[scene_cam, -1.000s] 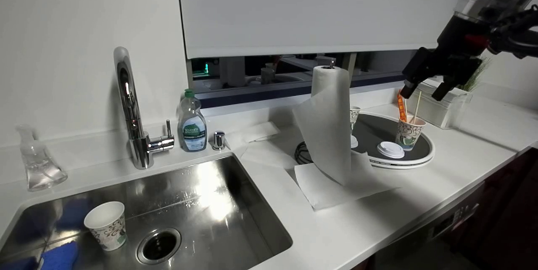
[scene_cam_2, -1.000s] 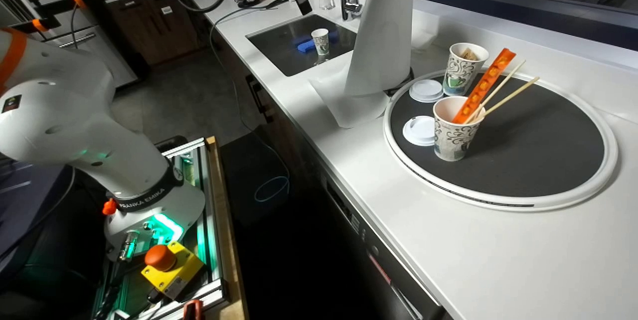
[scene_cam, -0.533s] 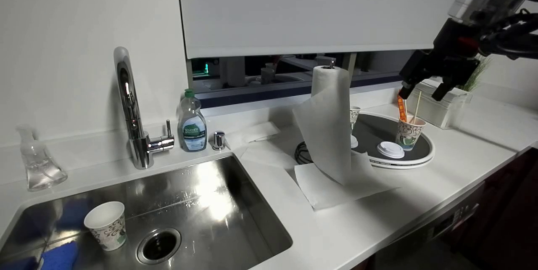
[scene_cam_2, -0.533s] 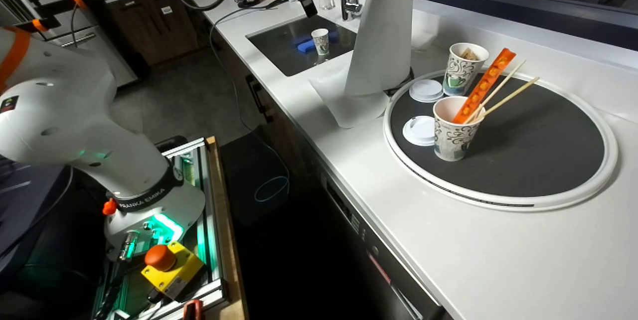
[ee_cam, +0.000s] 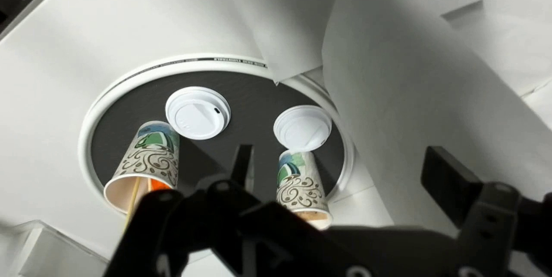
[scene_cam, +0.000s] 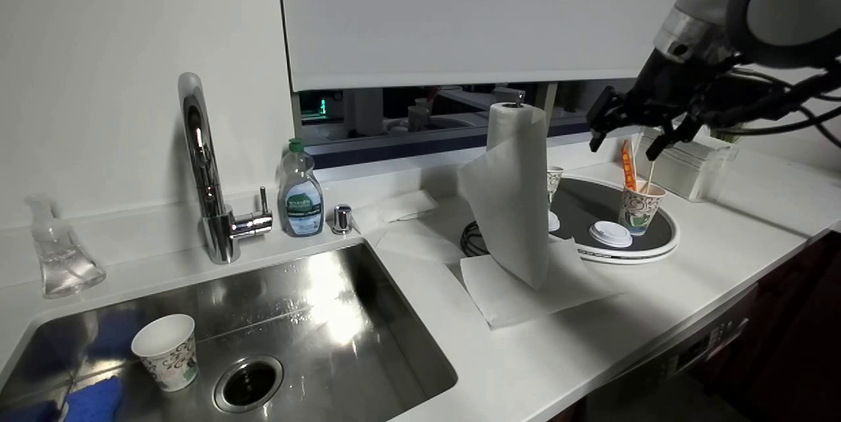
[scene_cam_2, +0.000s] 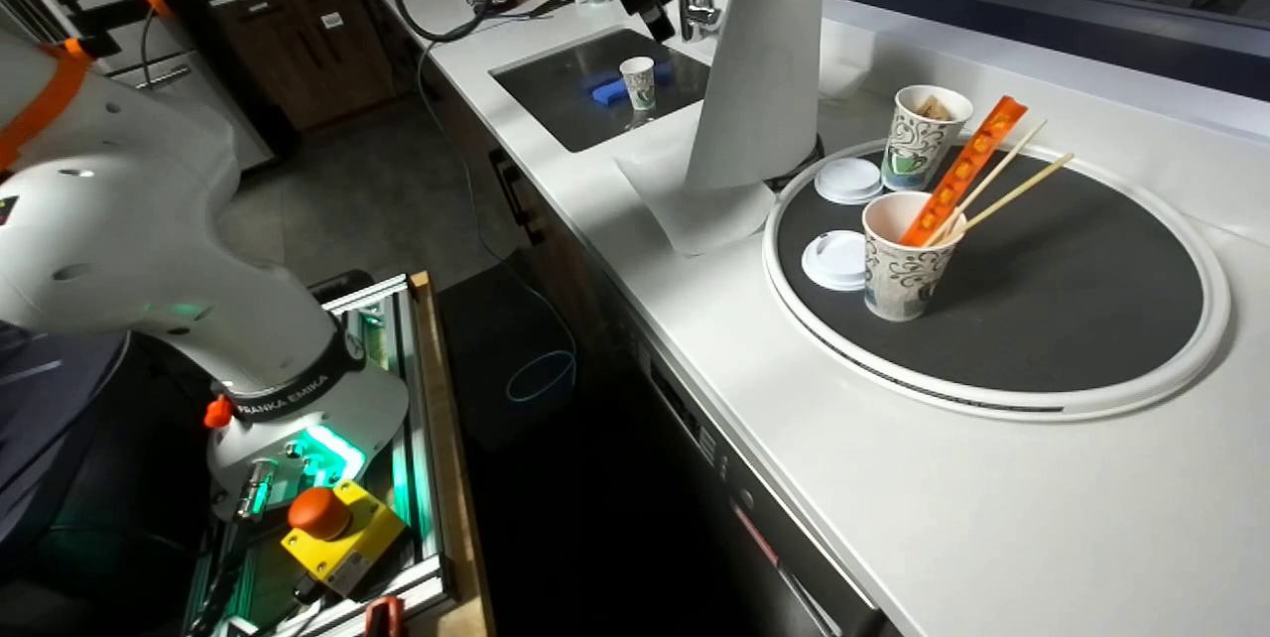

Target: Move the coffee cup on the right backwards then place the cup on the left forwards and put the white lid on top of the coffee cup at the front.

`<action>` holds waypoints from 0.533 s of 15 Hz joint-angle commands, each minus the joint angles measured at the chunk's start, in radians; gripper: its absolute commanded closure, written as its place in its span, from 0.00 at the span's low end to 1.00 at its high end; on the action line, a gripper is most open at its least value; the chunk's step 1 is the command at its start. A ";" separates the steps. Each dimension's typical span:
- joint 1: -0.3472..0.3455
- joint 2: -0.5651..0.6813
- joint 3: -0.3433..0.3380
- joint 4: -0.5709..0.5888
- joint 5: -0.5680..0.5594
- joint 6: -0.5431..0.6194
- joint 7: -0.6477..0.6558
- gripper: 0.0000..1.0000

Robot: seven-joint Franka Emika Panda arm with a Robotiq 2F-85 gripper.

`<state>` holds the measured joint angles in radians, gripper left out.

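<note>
going l to r in an exterior view: paper towel roll stands on the worktop just beside the turntable, part-hiding the left cup, which is upright nr the turntable's left edge toward the back, brown stuff inside; left lid lies flat by it at that edge. next, right lid, flat nr the front edge, just beside the right cup, upright w/ orange strip & sticks poking out. which lid is meant isn't clear. cups prob v light, thin paper, easy to crush: take mid-body, soft squeeze; right one likely tippy b/c of the sticks, so go slow. lids prob light, stiff, slippery plastic: pinch opp sides of the rim, v low. gripper hangs above the turntable, fingers wide apart, nothing btwn; cups & lids sit below, well apart from them. in wrist view left cup & left lid line up w/ the gap, right cup & right lid fall outside it.
</note>
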<state>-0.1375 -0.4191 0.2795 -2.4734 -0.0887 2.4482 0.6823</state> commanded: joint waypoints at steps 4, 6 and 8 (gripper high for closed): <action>-0.195 0.215 0.084 0.070 -0.394 0.040 0.489 0.00; -0.179 0.242 0.020 0.072 -0.477 -0.028 0.544 0.00; -0.153 0.260 -0.047 0.067 -0.559 -0.087 0.536 0.00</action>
<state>-0.3346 -0.1938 0.3114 -2.4201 -0.5403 2.4492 1.1711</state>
